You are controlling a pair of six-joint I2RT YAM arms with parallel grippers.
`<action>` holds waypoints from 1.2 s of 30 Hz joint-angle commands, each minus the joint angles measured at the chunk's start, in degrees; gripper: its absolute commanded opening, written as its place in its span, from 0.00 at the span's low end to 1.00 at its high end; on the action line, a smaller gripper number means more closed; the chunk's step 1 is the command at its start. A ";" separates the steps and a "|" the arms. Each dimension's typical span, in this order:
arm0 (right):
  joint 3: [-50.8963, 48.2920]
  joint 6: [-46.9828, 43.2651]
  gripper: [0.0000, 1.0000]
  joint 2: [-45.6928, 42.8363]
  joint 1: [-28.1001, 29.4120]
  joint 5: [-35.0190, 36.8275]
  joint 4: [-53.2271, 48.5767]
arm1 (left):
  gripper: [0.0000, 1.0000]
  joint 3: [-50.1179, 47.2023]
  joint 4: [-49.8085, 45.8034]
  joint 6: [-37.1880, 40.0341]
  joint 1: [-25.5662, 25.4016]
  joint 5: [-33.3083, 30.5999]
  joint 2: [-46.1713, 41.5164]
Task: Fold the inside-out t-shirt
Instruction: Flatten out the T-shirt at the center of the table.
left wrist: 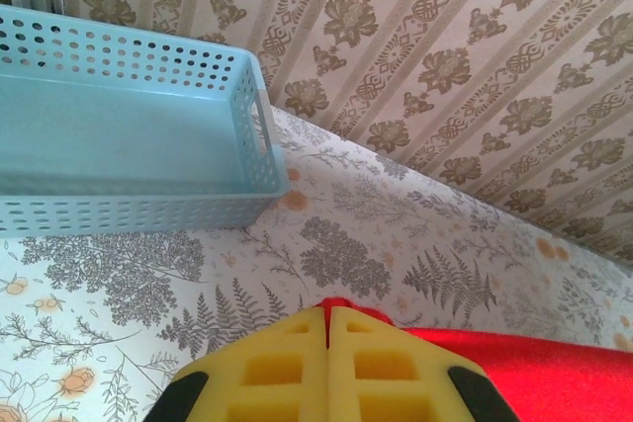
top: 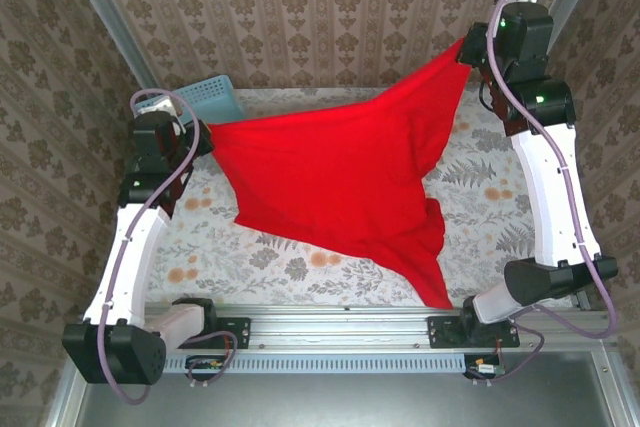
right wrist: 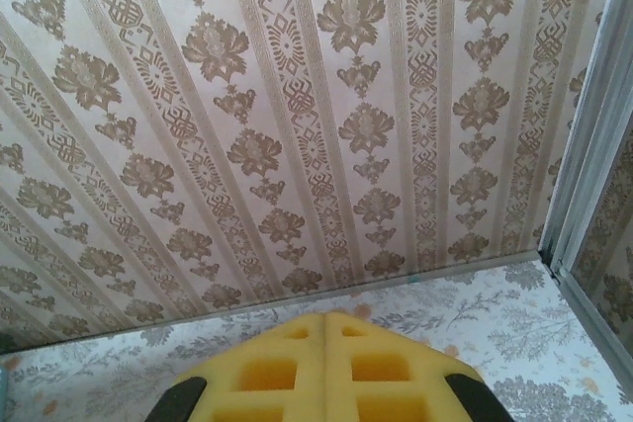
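Currently, the t-shirt (top: 340, 177) hangs between left claw (top: 203, 133) and right claw (top: 468, 50), both gripping it.

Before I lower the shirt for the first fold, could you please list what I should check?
1. Left gripper shut on the t-shirt: ok, red cloth shows at its tips.
2. Right gripper shut on the t-shirt: ok, a corner runs up to it in the top view.
3. Top edge stretched between both grippers: ok.
4. Cloth smooth: not ok, the near corner hangs bunched toward the near edge of the table.
5. Blue basket apart from the cloth: ok.
6. Neck tag position: cannot tell.
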 commanded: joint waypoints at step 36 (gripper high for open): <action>18.23 -4.93 0.00 7.00 -0.12 2.60 -4.55 | 0.00 3.93 3.12 3.16 -3.69 -1.66 -1.08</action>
